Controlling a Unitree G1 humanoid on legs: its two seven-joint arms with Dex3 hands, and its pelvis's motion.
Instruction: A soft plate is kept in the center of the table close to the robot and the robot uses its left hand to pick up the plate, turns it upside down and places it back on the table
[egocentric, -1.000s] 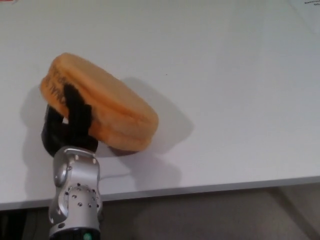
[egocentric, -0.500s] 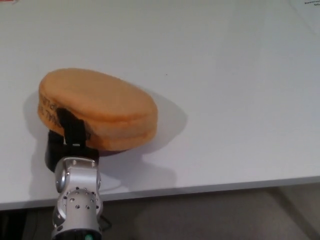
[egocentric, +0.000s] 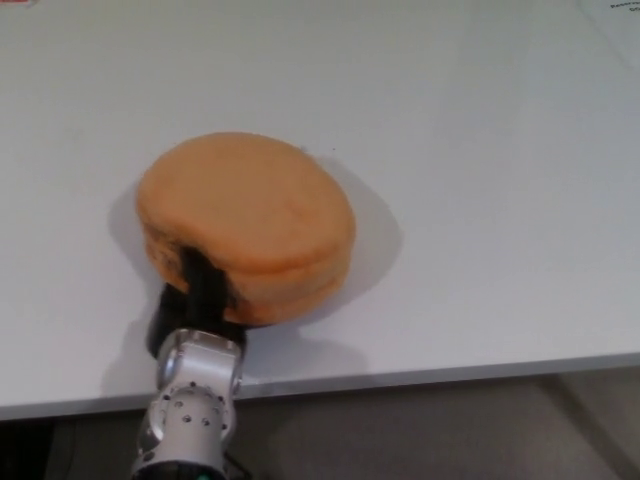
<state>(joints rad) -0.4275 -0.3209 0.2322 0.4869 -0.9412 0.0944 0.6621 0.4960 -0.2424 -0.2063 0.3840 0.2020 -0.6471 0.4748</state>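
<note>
The soft orange plate (egocentric: 250, 220) is near the table's front edge, left of centre, with its smooth rounded underside facing up. It sits low over the white table (egocentric: 480, 200), almost level; whether it touches the surface I cannot tell. My left hand (egocentric: 195, 295) comes in from below on a silver wrist and is shut on the plate's near rim, one black finger over the edge, the rest hidden beneath. My right hand does not show.
The table's front edge (egocentric: 450, 372) runs across the bottom, with grey floor below it. A white sheet of paper (egocentric: 622, 12) lies at the far right corner. A small reddish object (egocentric: 14, 3) peeks in at the top left.
My left hand has moved to the right with the plate and levelled it, so the plate now lies flatter and lower, underside up, closer to the table's centre.
</note>
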